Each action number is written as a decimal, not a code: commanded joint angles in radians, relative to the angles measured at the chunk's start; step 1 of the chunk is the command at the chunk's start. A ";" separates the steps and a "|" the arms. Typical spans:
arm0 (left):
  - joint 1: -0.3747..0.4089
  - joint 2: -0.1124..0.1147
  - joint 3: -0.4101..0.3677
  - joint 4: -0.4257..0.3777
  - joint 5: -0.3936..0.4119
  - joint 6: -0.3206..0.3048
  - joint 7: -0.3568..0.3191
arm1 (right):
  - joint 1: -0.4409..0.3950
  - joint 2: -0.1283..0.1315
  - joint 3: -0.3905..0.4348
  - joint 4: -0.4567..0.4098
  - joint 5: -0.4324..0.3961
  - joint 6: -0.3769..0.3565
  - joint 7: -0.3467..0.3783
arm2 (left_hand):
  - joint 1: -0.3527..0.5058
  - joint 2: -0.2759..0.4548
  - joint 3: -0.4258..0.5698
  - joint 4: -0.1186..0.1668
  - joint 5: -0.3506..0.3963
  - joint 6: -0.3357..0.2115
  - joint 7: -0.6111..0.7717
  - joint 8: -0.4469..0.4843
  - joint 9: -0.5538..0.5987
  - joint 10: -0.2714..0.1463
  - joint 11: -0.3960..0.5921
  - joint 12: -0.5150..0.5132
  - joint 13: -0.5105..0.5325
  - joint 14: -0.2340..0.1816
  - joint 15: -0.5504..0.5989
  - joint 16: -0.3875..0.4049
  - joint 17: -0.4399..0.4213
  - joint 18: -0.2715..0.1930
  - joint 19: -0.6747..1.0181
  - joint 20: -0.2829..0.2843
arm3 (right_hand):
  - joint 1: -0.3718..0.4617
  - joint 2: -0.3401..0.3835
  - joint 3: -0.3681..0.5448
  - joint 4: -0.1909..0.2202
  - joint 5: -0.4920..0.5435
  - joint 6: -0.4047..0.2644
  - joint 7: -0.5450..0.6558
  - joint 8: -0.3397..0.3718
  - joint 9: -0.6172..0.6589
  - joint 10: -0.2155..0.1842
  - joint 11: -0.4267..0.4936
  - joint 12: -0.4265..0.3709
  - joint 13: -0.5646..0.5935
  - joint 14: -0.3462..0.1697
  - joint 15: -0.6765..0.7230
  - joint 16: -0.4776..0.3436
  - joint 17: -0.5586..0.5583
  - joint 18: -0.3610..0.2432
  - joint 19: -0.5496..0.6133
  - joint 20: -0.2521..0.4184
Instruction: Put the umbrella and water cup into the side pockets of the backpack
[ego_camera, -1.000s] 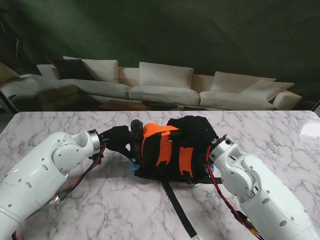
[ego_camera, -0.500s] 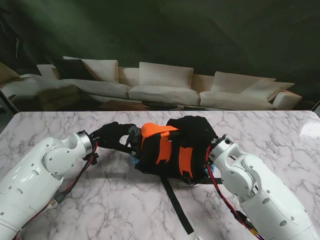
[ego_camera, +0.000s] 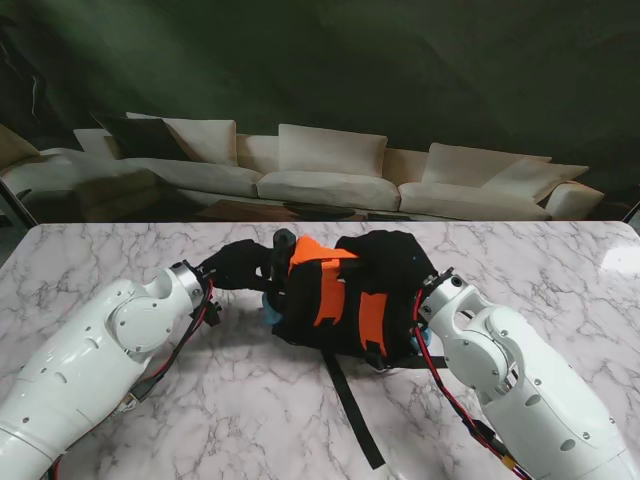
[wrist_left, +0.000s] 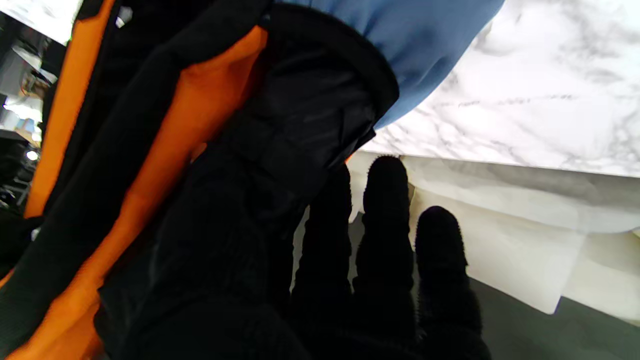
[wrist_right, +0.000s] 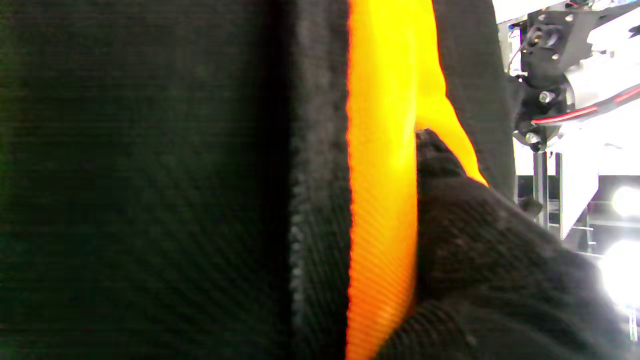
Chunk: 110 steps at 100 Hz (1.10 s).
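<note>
The black and orange backpack (ego_camera: 365, 290) lies in the middle of the marble table (ego_camera: 560, 260). My left hand (ego_camera: 238, 265), in a black glove, is at the pack's left side, half open around the dark folded umbrella (ego_camera: 283, 242), whose end sticks up beside the orange panel. In the left wrist view the umbrella (wrist_left: 305, 120) sits inside a black-rimmed blue side pocket (wrist_left: 410, 45), with three fingers (wrist_left: 385, 225) stretched alongside. My right hand (wrist_right: 475, 240) grips the pack's orange strip (wrist_right: 380, 200); the stand view shows it at the pack's top right. I cannot make out the water cup.
A black strap (ego_camera: 350, 410) trails from the pack toward me across the table. A bit of blue (ego_camera: 428, 336) shows at the pack's right side by my right wrist. Pale sofas (ego_camera: 330, 170) stand beyond the table's far edge.
My left hand drew back to the left, then came in again to the pack's left side. The umbrella's end now stands more upright against the orange panel. The right arm stayed put.
</note>
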 joint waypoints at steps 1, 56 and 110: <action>0.002 -0.033 0.012 0.012 -0.008 0.012 0.002 | -0.001 -0.002 -0.001 -0.012 -0.001 -0.007 0.001 | 0.179 0.059 0.112 0.055 0.089 -0.113 0.186 0.026 0.097 -0.052 0.008 0.058 0.044 -0.018 0.040 0.017 0.031 -0.001 0.049 0.002 | 0.110 0.137 0.100 0.054 0.068 -0.187 0.032 0.005 -0.001 -0.025 -0.018 -0.001 0.008 -0.003 -0.006 0.014 -0.003 -0.024 0.030 0.025; 0.020 -0.007 -0.011 0.038 -0.069 0.031 -0.129 | -0.007 -0.002 0.007 -0.022 -0.003 -0.011 -0.001 | 0.170 0.079 0.110 0.052 0.124 -0.093 0.333 -0.036 0.120 -0.092 -0.023 -0.018 0.034 -0.028 0.030 -0.007 0.008 -0.008 0.073 -0.027 | 0.110 0.138 0.103 0.054 0.072 -0.190 0.032 0.006 0.000 -0.024 -0.018 0.001 0.009 -0.002 -0.007 0.018 -0.003 -0.024 0.030 0.026; 0.056 0.027 -0.089 -0.026 0.004 0.053 -0.241 | -0.008 -0.001 0.011 -0.023 -0.002 -0.014 0.004 | -0.370 0.070 0.014 0.022 -0.284 0.224 -0.355 -0.264 -0.518 0.209 -0.251 -0.443 -0.338 0.071 -0.268 -0.222 -0.168 0.035 -0.218 -0.103 | 0.111 0.140 0.105 0.056 0.076 -0.193 0.030 0.010 0.002 -0.025 -0.017 0.002 0.011 -0.003 -0.007 0.021 -0.003 -0.024 0.029 0.028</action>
